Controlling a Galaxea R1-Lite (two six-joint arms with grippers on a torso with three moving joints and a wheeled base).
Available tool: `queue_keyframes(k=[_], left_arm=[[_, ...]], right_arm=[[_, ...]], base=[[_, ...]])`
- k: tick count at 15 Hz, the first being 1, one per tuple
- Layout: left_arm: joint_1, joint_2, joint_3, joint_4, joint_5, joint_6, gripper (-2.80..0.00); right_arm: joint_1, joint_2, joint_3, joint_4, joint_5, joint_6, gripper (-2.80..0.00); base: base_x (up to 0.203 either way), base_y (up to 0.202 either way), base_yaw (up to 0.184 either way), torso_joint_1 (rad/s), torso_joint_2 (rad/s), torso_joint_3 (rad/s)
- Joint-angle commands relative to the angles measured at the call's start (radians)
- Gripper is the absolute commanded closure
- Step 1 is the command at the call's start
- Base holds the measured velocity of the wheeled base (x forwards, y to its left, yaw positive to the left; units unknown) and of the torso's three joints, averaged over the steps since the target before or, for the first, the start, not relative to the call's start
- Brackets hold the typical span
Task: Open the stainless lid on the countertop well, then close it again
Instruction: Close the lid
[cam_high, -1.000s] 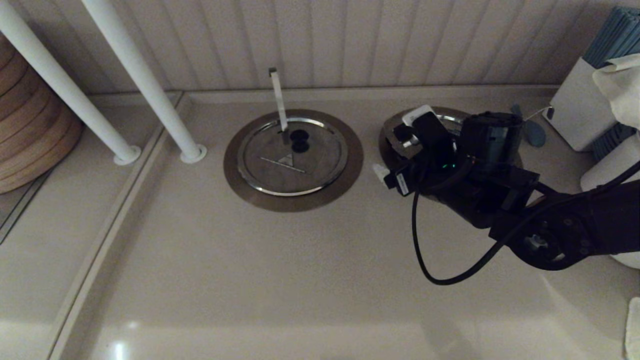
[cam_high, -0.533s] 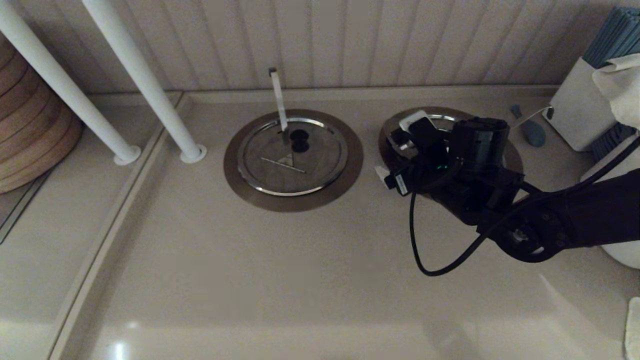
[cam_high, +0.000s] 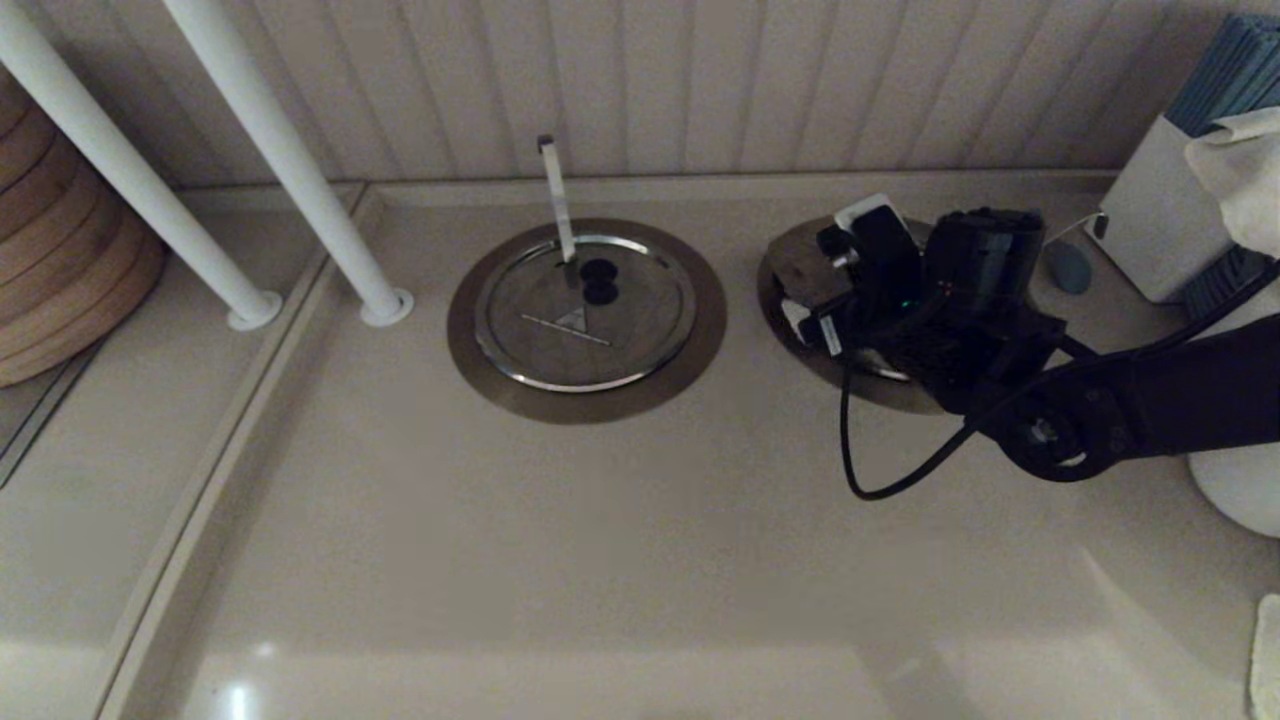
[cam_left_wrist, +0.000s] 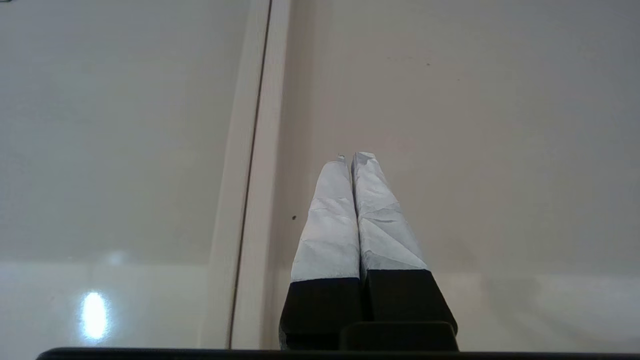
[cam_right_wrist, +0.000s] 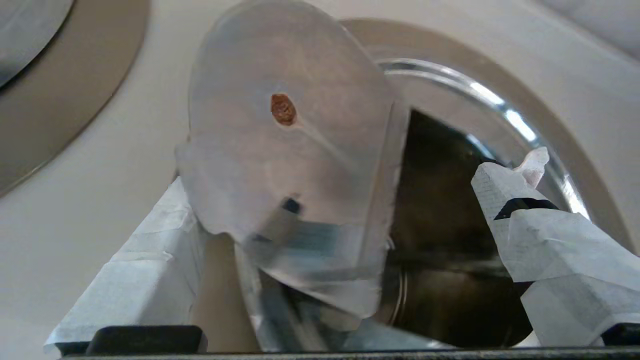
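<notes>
- My left gripper (cam_left_wrist: 353, 157) is parked over bare tabletop beside a seam, fingers pressed together and holding nothing.
- At the far left there is a stack of round wooden pieces (cam_high: 60, 260), then two slanted white poles (cam_high: 290, 160) footed on the tabletop.
- In the middle, the twin lid (cam_high: 585, 312) lies flat in its collar with a near-vertical strip (cam_high: 556, 200) behind it. That one is not my job.
- To the right of it is the countertop well (cam_right_wrist: 440, 210), which is uncovered and dark inside. The stainless lid (cam_right_wrist: 285, 150) stands tilted up at its edge with the underside towards my wrist camera, showing a small rusty spot.
- My right gripper (cam_high: 832, 268) hangs over that well with its fingers spread wide, one on each side of the raised lid and pinching nothing. I cannot tell whether either finger touches it.
- I judge the lid to be a thin, stiff, fairly light steel disc, slick on its faces and likely to clang if dropped. The knob is the place to hold it, but I cannot see it from here. Failing that, I would nudge the rim.
- At the far right are a small blue-grey object (cam_high: 1068, 265), a white box (cam_high: 1160, 210) and a pale cloth (cam_high: 1240, 170).
- The tabletop (cam_high: 600, 560) is smooth, glossy beige, and a ribbed panel wall (cam_high: 750, 80) runs behind it under dim light.
</notes>
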Motion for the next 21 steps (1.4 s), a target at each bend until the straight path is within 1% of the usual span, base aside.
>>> queue_keyframes(k=[1, 12, 21], left_arm=[[0.0, 0.0, 0.0, 0.0, 0.0, -0.001, 0.0], [0.0, 0.0, 0.0, 0.0, 0.0, -0.001, 0.0], [0.0, 0.0, 0.0, 0.0, 0.0, -0.001, 0.0]], right_arm=[[-0.02, -0.003, -0.016, -0.005, -0.002, -0.003, -2.8], [-0.036, -0.055, -0.019, -0.005, 0.0, -0.003, -2.8], [-0.104, -0.061, -0.064, 0.001, 0.001, -0.004, -2.8]], base=[[0.0, 0.0, 0.0, 0.0, 0.0, 0.0], [0.0, 0.0, 0.0, 0.0, 0.0, 0.0], [0.0, 0.0, 0.0, 0.0, 0.0, 0.0]])
